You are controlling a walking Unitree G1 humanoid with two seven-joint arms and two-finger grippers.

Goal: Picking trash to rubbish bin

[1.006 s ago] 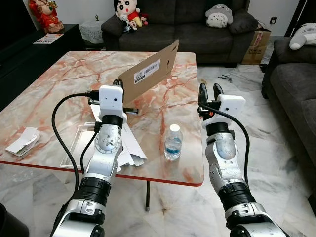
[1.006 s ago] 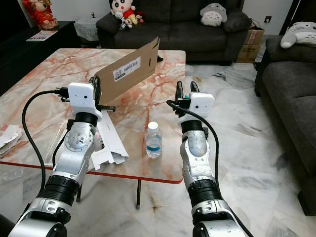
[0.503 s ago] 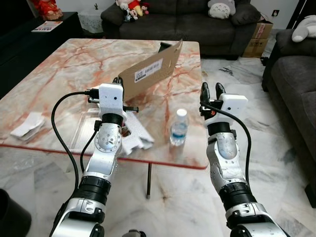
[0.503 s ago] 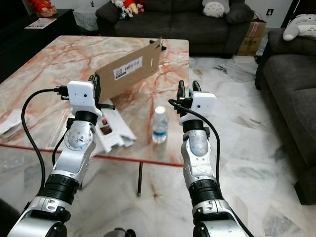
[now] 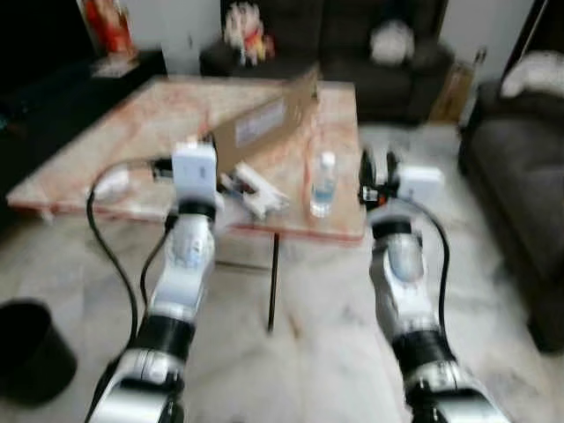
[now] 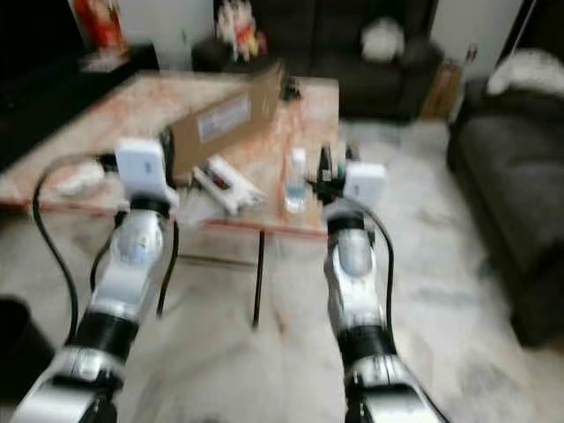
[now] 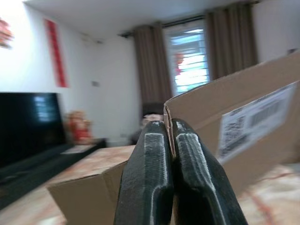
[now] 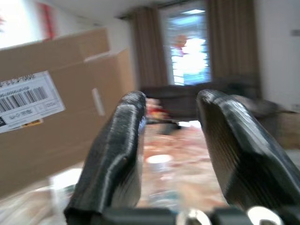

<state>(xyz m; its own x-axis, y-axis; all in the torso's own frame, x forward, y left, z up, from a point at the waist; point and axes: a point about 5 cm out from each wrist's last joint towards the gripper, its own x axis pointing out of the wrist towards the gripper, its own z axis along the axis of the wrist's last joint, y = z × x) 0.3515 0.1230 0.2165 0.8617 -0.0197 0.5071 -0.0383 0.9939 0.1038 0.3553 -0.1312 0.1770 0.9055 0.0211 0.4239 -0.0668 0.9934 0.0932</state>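
Two jaws of the left gripper (image 7: 169,178) pinch only a thin edge of the cardboard sheet (image 5: 264,123), raised over the tabletop (image 5: 132,119); it could slip or swing into the water bottle (image 5: 323,183). Right gripper (image 8: 171,154) hangs spread, empty; black bin (image 5: 31,348) stands well apart.

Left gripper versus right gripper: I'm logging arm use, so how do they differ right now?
The left gripper is shut on the cardboard box; the right gripper is open and holds nothing. The left is at the box's edge; the right hovers near the water bottle. Both are raised forward.
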